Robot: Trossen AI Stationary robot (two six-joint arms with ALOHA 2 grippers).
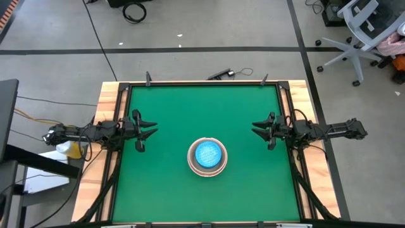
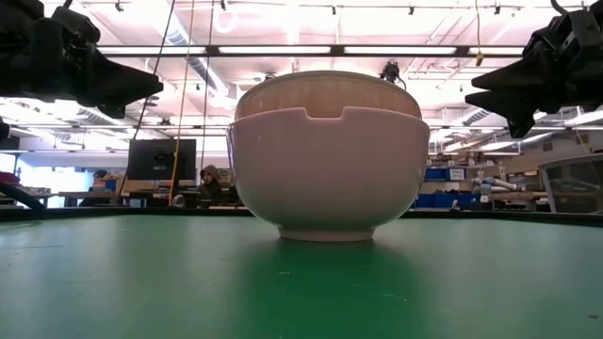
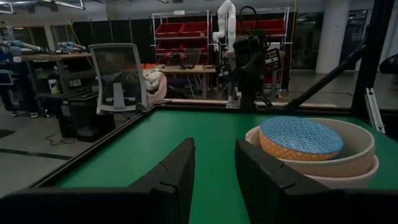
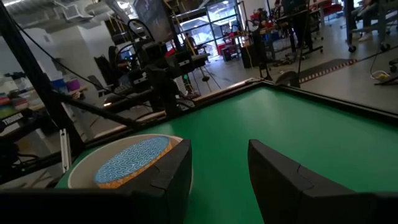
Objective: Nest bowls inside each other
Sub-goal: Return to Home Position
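Observation:
The bowls (image 1: pixel 207 156) stand as one stack near the middle of the green table, a little toward its near edge. A large white bowl (image 2: pixel 328 174) rests on its foot on the mat. A cream bowl (image 3: pixel 348 146) sits inside it. The innermost piece (image 3: pixel 301 138) shows a speckled blue face and a tan-orange wall, and rises above the cream rim. My left gripper (image 1: pixel 154 129) hovers open at the table's left edge, pointing level at the stack and well apart from it. My right gripper (image 1: pixel 255 128) hovers open at the right edge, likewise apart. In both wrist views (image 3: pixel 214 149) (image 4: pixel 217 152) nothing lies between the fingers.
The green mat (image 1: pixel 171 190) is framed by wooden rails (image 1: pixel 107 101) on the left and right. A black cable and a small dark object (image 1: pixel 220 74) lie just beyond the far edge. Bare mat lies between each gripper and the stack. Office chairs and benches stand in the room beyond.

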